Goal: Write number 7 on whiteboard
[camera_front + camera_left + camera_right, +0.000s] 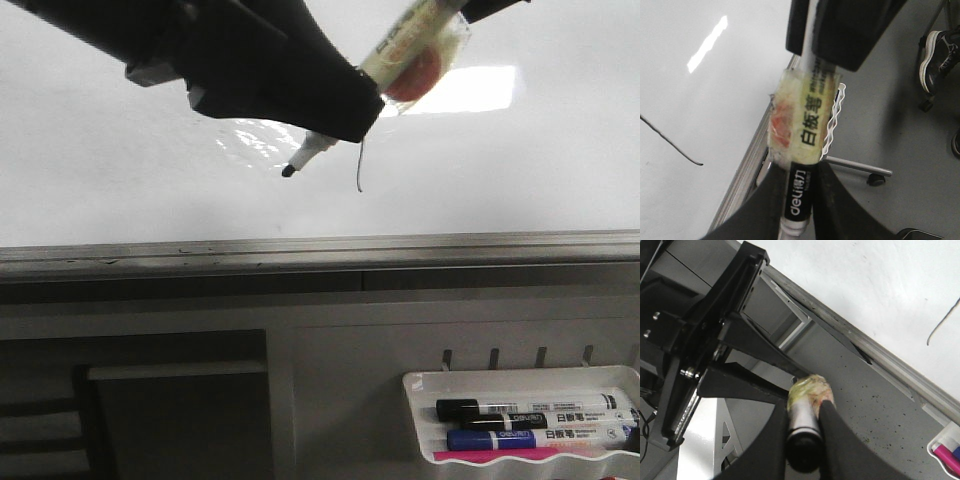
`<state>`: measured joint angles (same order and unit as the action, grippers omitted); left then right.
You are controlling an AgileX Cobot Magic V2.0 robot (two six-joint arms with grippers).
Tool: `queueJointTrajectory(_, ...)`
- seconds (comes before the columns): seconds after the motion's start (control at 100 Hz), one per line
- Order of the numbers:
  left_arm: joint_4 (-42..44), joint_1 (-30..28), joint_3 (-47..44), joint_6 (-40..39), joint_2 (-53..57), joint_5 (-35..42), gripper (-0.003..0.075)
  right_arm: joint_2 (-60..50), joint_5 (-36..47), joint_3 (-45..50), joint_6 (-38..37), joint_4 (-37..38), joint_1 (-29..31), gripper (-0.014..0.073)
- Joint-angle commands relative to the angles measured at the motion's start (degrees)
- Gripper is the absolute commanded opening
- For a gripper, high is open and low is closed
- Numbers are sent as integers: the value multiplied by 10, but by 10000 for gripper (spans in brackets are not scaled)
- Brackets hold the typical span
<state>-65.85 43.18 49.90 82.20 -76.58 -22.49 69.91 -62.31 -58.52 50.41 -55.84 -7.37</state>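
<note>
**Pincer holds the pen just left of the drawn stem**

Left pincer (799,200), seen nearest in its wrist view, is clamped on a white-barrelled marker with a black printed band (800,195), the barrel wrapped midway in a yellowish pad with a red patch (801,117). The right pincer (805,435) is likewise clamped on a dark cylindrical end with a yellowish wrap (810,390); whether that is the same pen I cannot tell.

Farther off, in the front view, the marker's long axis slants down and leftward, its black tip (289,171) near the large glossy white whiteboard (120,190); contact cannot be judged. The thin dark number 7 (360,165) shows only as a near-vertical stem just right of the tip, its upper part hidden behind the black arm. By my judgement the left arm is the nearer one, and any next stroke lies rightward and upward from the tip.
</note>
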Motion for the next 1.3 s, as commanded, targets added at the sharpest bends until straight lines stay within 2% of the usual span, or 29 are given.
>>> queueJointTrajectory(0.0,-38,1,19,-16,13,28,-20,-10,-7,-18,0,-37,0,-47)
queueJointTrajectory(0.09,-53,1,19,-16,13,35,-20,-10,-16,-18,2,-38,0,59)
queueJointTrajectory(0.23,-64,1,19,-16,14,55,-20,-10,-19,-18,3,-42,0,381)
queueJointTrajectory(0.3,-64,0,19,-21,17,66,-20,-16,-18,-18,3,-42,6,448)
queueJointTrajectory(0.41,-64,0,17,-37,36,99,-20,-36,-7,-18,6,-41,38,449)
queueJointTrajectory(0.55,-82,0,-8,-97,78,197,-20,-79,3,-17,6,-16,108,449)
queueJointTrajectory(0.66,-170,0,-41,-108,113,271,-20,-108,11,-6,0,-14,141,449)
queueJointTrajectory(0.74,-240,0,-67,-108,132,337,-20,-125,18,4,0,-14,141,449)
queueJointTrajectory(0.84,-281,-4,-85,-108,139,405,-20,-133,17,14,0,-16,141,449)
queueJointTrajectory(0.97,-282,-41,-88,-108,123,375,-20,-135,17,16,0,-17,141,449)
queueJointTrajectory(1.17,-313,-124,-69,-109,72,285,-20,-135,18,16,0,-33,141,449)
queueJointTrajectory(1.29,-325,-154,-54,-109,40,233,-20,-135,19,16,0,-34,141,449)
